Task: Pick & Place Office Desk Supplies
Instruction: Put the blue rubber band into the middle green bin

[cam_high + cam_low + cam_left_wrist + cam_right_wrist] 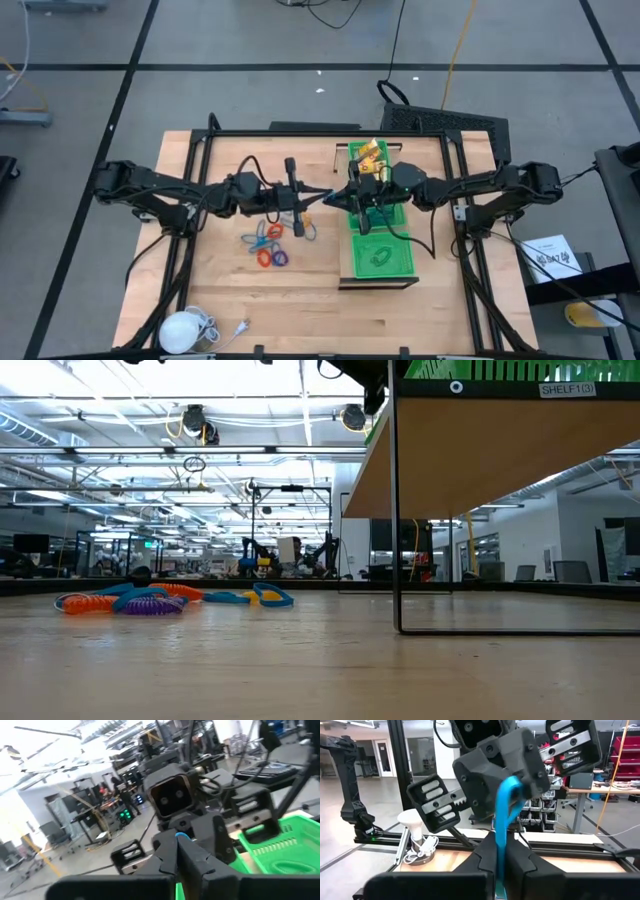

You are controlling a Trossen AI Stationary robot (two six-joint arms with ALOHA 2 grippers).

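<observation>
Both grippers meet level above the table's middle, by the green mesh tray point(385, 258). My left gripper point(326, 198) and my right gripper point(349, 196) are each shut on one thin blue ring point(504, 820), which spans the short gap between them. Red, orange, purple and blue rings point(270, 245) lie flat on the tabletop beneath the left arm. Yellow packets point(370, 155) lie in the tray's far end. The tray rests on a raised wooden shelf point(480, 450). My left gripper pinches the blue ring's far end point(513, 784) between its two fingers, coming level from the table's left. The ring is lifted clear of the table. My right gripper pinches the ring's near end point(500, 862) between its two fingers, coming level from the table's right, with the band running straight out past the fingertips toward the other gripper.
A white round object with a cord point(186, 330) sits at the table's near left corner. The shelf stands on thin black legs point(396, 520) at centre right. A black frame point(330, 132) borders the table. Bare wood lies along the near edge.
</observation>
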